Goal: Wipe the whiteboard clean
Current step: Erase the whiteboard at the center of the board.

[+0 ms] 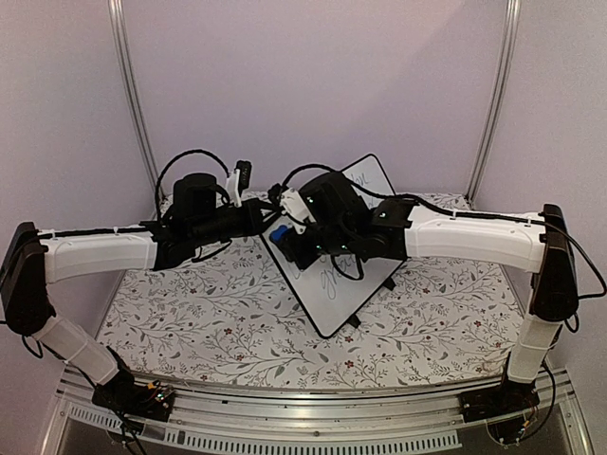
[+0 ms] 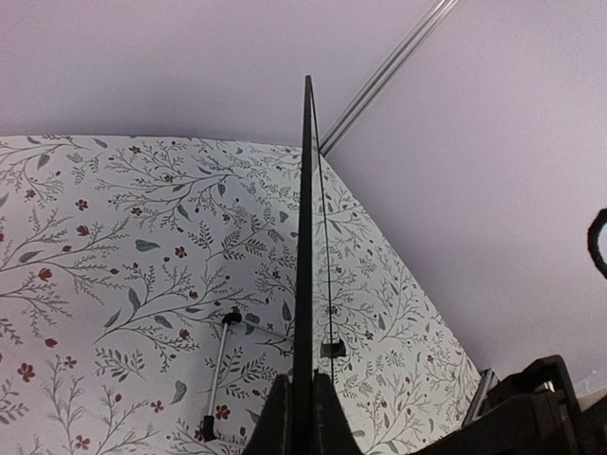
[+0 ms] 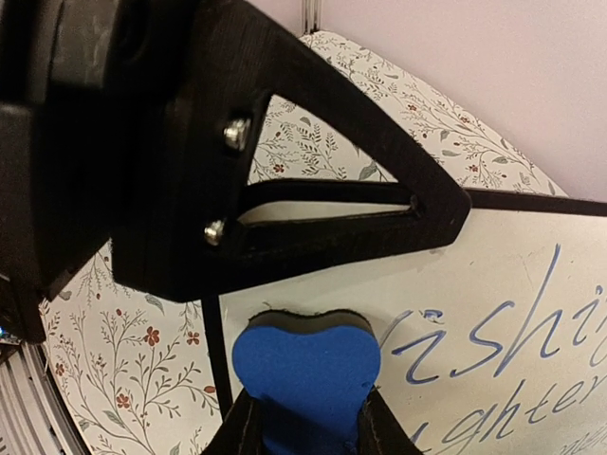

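The whiteboard [image 1: 334, 305] sits in the middle of the desk [image 1: 190, 313], nearer the far edge than the near one. It is turned diagonally, with one short end pointing at the far right corner and the other at the near edge. Small black feet [image 1: 354, 322] show along its right side. Whether its left side is raised off the desk I cannot tell.

The left claw [image 1: 268, 216] reaches in from the left and is closed on the board's left rim. In the left wrist view the board stands edge-on as a thin dark line, pinched at the bottom between the two fingers of the claw [image 2: 303, 408].

The right claw [image 3: 305, 417] is clamped on a blue eraser [image 3: 308, 365], whose foam bulges out above the fingers. The eraser touches the white surface just inside the left rim, beside blue cursive writing [image 3: 493, 341]. From above, the eraser [image 1: 279, 232] is only a blue spot.

The right arm [image 1: 465, 237] crosses over the board and hides its middle in the top view. In the right wrist view a black triangular finger [image 3: 313, 161] of the left claw fills the upper left and covers that part of the rim. Two metal poles [image 1: 133, 104] rise behind the far corners of the desk.
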Controlling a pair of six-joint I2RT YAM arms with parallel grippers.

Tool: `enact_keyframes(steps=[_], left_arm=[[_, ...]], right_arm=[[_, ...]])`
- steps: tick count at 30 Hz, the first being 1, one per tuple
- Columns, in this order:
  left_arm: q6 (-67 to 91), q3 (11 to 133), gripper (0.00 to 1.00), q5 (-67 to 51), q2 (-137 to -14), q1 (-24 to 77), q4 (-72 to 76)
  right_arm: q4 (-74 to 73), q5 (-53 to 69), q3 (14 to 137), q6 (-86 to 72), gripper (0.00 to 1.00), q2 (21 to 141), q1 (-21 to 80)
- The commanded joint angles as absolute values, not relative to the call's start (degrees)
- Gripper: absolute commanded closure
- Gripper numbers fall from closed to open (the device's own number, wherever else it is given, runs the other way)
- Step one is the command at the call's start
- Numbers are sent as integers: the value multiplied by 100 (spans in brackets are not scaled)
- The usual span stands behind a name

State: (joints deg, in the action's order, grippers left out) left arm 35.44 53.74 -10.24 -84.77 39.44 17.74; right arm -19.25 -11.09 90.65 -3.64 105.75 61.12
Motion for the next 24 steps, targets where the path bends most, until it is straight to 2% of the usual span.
enact_keyframes(steps=[1, 11, 24], left_arm=[[3357, 5293, 100, -1249, -8467, 4097, 1512], [3370, 5273, 100, -1236, -8428, 4118, 1525], [3408, 5282, 100, -1310, -8437, 4113, 1539]], right_arm=[[-1933, -1072, 8685, -501, 82, 10494, 6126], [-1865, -1135, 8433, -581, 82, 10270, 6126], [-1926, -1565, 9263, -73, 81, 10691, 6117]])
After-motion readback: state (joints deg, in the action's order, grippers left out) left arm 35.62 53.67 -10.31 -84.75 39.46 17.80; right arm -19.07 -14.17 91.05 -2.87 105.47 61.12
